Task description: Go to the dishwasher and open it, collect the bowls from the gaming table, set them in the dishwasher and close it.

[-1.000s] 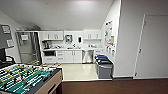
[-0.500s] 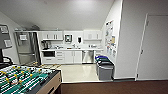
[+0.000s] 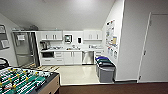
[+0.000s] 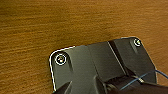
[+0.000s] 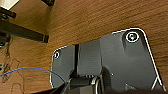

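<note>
Kitchenette, far end of room: we record white cabinets (image 3: 51, 35) above a counter, a tall steel-fronted fridge (image 3: 23, 48) at its left end, and pale floor beyond the dark carpet where we stand. Gaming table (image 3: 27, 82), near left of the head view: green field, rods with handles, wooden side; no bowls can be made out on the part we see. Bins (image 3: 105, 68), right of the kitchen floor against the wall: grey bodies, blue and dark lids, standing between us and the right end of the counter. Dishwasher (image 3: 88, 57), under the counter right of the white cupboard doors: steel front, closed, well apart from us. We judge its door stiff and fairly heavy, hinged low, smooth and slippery on the face, so the horizontal bar near its top edge is the place to take hold; the bar itself is too small to make out here. Arms: both wrist views look down on wood-grain floor past the dark mounting plates, which suggests both arms hang low at our sides. Grippers: whether either is wide or narrow we cannot tell.
</note>
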{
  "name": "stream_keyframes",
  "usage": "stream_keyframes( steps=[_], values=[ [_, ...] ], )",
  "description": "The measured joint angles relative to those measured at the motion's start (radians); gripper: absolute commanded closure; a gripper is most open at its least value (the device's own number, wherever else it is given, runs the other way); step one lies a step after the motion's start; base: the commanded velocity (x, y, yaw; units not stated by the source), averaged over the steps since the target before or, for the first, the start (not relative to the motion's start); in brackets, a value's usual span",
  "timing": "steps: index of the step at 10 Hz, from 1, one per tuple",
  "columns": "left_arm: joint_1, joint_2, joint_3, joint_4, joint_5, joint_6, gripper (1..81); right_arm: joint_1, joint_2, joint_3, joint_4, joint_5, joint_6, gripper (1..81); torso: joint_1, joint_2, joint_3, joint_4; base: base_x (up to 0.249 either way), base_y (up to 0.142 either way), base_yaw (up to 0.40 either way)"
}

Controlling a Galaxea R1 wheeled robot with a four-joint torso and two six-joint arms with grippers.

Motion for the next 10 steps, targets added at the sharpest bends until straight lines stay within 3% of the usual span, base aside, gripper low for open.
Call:
stream_keyframes(
  steps=[10],
  values=[
    [-0.003, 0.003, 0.001, 0.000, -0.001, 0.000, 1.0, 0.006, 0.003, -0.002, 0.000, 0.005, 0.000, 1.0, 0.000, 0.000, 0.000, 0.000, 0.207, 0.000, 0.000]
  ],
)
